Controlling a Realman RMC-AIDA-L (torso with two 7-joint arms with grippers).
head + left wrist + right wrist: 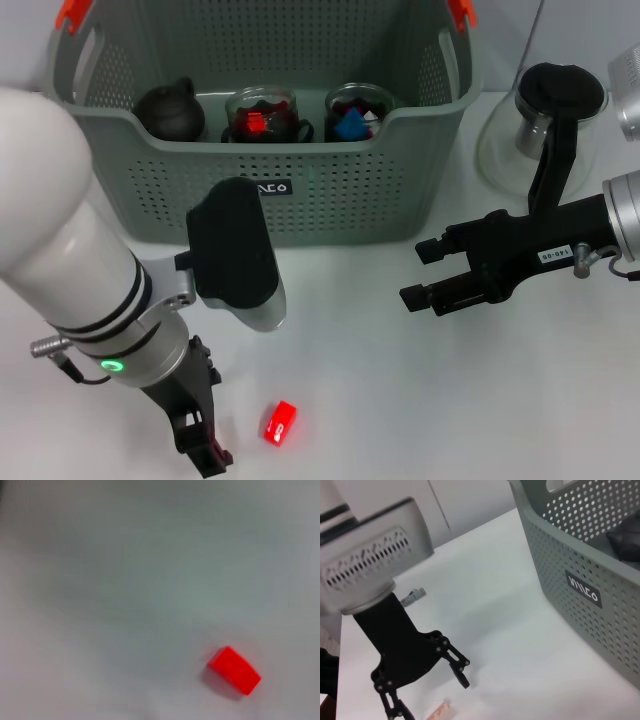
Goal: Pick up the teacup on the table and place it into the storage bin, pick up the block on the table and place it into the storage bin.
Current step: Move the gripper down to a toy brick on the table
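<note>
Left gripper (205, 440) spread open, empty, just beside one red block (279, 421); right gripper (425, 272) open, empty, near storage bin (330, 190); fingertips partly cropped.

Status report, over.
Left gripper open, low beside red block. Right gripper open, empty, near bin. Block on table, nothing blocking.

A small red block (280, 421) lies on the white table (400, 400), just beside the left gripper (205, 445) — its black fingers spread. The right gripper (425, 272) hovers open near the grey-green perforated storage bin (330, 190) — teacups inside.
</note>
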